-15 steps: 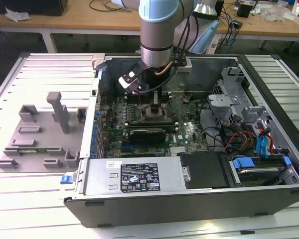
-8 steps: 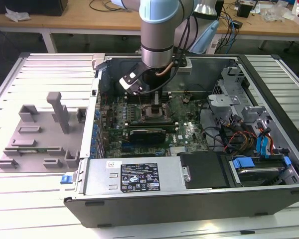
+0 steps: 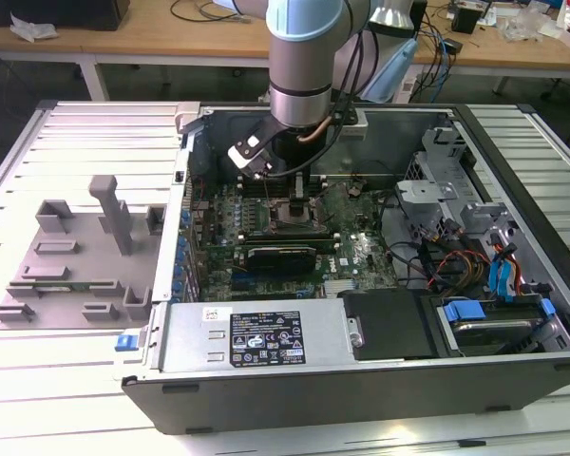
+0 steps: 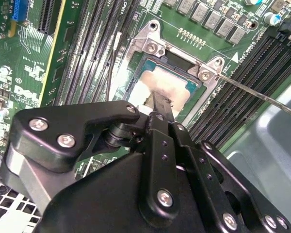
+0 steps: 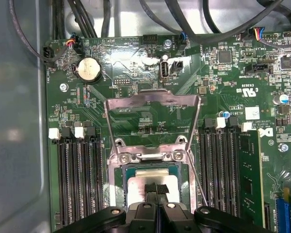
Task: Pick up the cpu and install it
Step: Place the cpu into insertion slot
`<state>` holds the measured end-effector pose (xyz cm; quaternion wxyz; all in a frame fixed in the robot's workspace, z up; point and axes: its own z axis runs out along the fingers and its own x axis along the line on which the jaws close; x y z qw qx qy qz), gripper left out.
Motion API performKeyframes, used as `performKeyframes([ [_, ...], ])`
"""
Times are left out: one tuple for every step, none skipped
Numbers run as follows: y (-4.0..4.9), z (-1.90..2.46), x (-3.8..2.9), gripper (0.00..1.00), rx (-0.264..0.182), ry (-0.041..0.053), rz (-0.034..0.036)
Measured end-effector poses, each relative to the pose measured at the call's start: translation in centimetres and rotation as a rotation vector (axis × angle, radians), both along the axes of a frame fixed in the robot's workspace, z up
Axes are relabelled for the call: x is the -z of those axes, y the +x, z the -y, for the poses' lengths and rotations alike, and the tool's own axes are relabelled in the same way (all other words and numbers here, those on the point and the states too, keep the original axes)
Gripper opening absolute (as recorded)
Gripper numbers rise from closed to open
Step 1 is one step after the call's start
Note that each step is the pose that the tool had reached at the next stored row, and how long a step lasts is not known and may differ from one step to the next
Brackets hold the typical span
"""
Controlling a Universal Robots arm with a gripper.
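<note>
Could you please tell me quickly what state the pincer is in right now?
The pincer is shut, tips together with nothing between them, just above the cpu lying in the open socket.

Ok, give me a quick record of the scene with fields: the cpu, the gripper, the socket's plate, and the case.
cpu: flat inside the socket, silvery top up
gripper: shut, tip directly over the cpu's top; contact unclear
load plate: swung up, open
case: on its side, open on top, arm reaching in over the motherboard
</note>
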<state>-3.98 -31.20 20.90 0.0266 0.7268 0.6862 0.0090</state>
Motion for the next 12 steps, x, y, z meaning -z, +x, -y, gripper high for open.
performKeyframes([
  [0.00,0.00,-0.03,0.11,0.000,0.0001,0.0000],
  [0.00,0.00,-0.02,0.11,0.000,0.0008,0.0002],
  [0.00,0.02,-0.02,0.11,0.000,0.0010,0.0002],
  [0.00,0.09,0.14,0.11,0.000,0.0009,0.0001],
  [-0.01,0.09,0.21,0.11,0.000,0.0007,0.0000],
  [-0.03,0.09,0.25,0.11,0.000,0.0009,0.0000],
  [-0.05,0.09,0.29,0.11,0.000,0.0010,0.0001],
  [-0.12,0.09,0.36,0.11,0.000,0.0008,0.0000],
  [-0.20,0.09,0.40,0.11,0.000,0.0007,0.0001],
  [-0.27,0.10,0.42,0.11,0.000,0.0006,0.0000],
  [-0.31,0.09,0.43,0.11,0.000,0.0007,-0.0002],
  [-0.31,0.09,0.44,0.11,0.000,0.0007,-0.0002],
])
